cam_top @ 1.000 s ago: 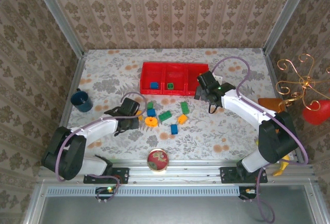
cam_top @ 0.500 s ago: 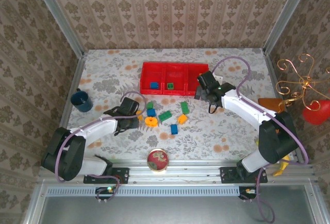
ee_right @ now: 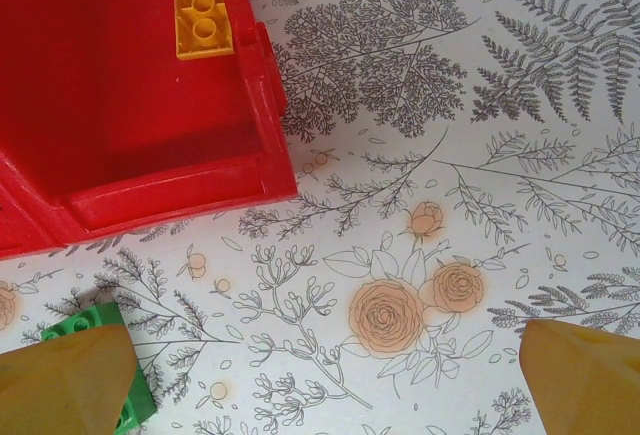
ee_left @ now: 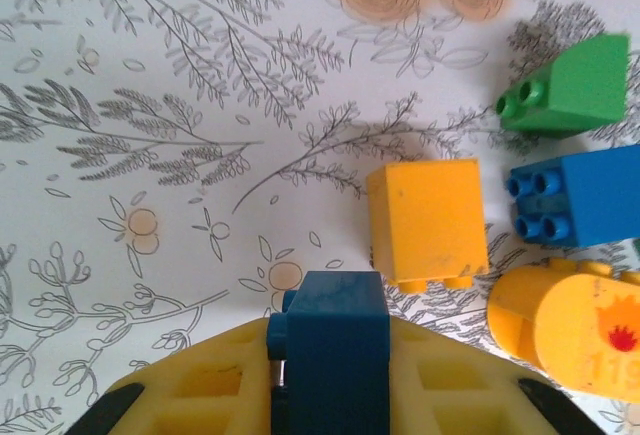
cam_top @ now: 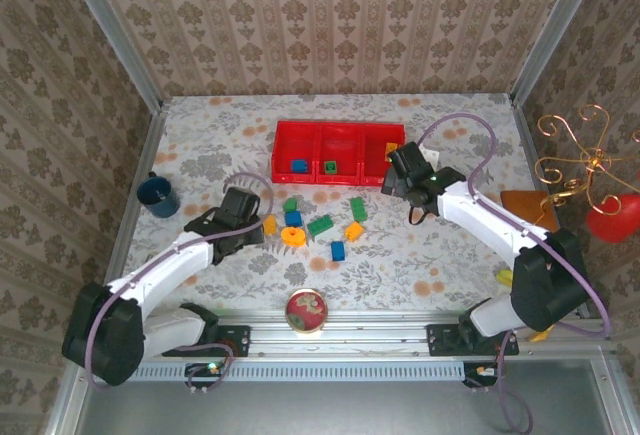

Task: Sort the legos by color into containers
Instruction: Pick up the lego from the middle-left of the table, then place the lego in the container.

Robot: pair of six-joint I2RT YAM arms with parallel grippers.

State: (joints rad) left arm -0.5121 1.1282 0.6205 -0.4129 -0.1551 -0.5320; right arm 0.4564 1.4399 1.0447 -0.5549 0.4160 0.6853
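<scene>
The left claw (ee_left: 325, 385) pinches a blue brick (ee_left: 335, 320), apparently just off the counter (ee_left: 150, 105). The right claw (ee_right: 320, 385) hangs spread beside the red tray (ee_right: 120, 115), near its orange brick (ee_right: 203, 10).

There is one red tray (cam_top: 340, 181), and it has three square boxes inside.

There are four blue blocks. One blue block (cam_top: 299, 166) is in the tray. Two more, a blue block (cam_top: 293, 219) and another blue block (cam_top: 338, 251), are on the table. The last blue block (ee_left: 330, 340) sits in the left gripper (cam_top: 248, 223).

There are four green blocks: one green block (cam_top: 329, 167) in the tray and three on the table.

There are three orange blocks: one orange block (ee_right: 203, 5) in the tray and two on the table. There is one orange ring (cam_top: 293, 237).

That makes twelve toy pieces.

There is one blue cup (cam_top: 158, 195), one round dish (cam_top: 306, 310) and two arms.
</scene>
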